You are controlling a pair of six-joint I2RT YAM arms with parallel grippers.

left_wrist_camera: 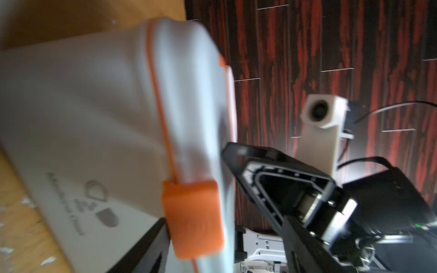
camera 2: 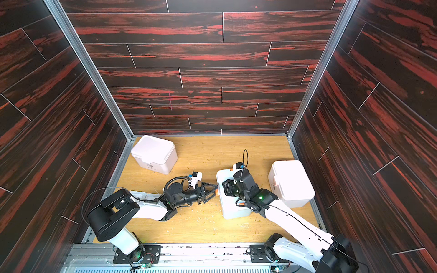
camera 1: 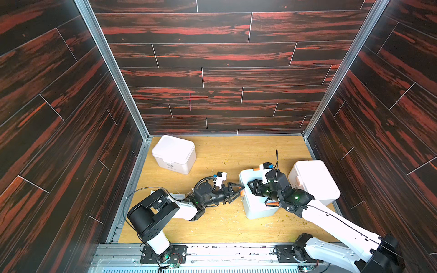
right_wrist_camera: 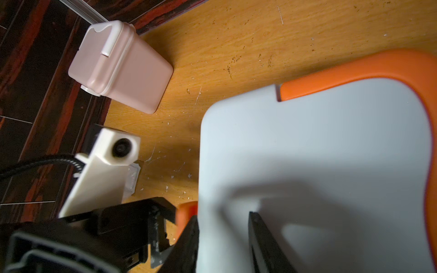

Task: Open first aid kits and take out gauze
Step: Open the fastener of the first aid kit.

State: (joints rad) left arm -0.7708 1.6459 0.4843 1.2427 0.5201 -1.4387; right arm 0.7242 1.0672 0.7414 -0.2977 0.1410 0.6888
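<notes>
Judging by how things lie, little of the task is done: all three first aid kits are seen with lids down. The pale blue kit (camera 1: 257,208) is being worked on near the middle of the counter (camera 1: 224,153). The pinkish kit (camera 1: 173,153) is set in the far corner and the white kit (camera 1: 314,182) just beside the blue one.

The left jaws are held wide at the blue kit's front, with the orange latch (left_wrist_camera: 194,212) between them but not clamped. The right jaws are set part-way apart at the lid's front edge; whether the lid is gripped cannot be told.

A flat pale packet (camera 2: 143,195), possibly gauze, is partly hidden under the left arm. No other is visible, so unlatching, lifting and emptying are judged to remain.

The kits are smooth, rigid moulded plastic, boxy with rounded corners. The blue one is edged by an orange seal strip, and its latch is a blocky matte tab. The counter is pale wood-grain, littered with small crumbs.
</notes>
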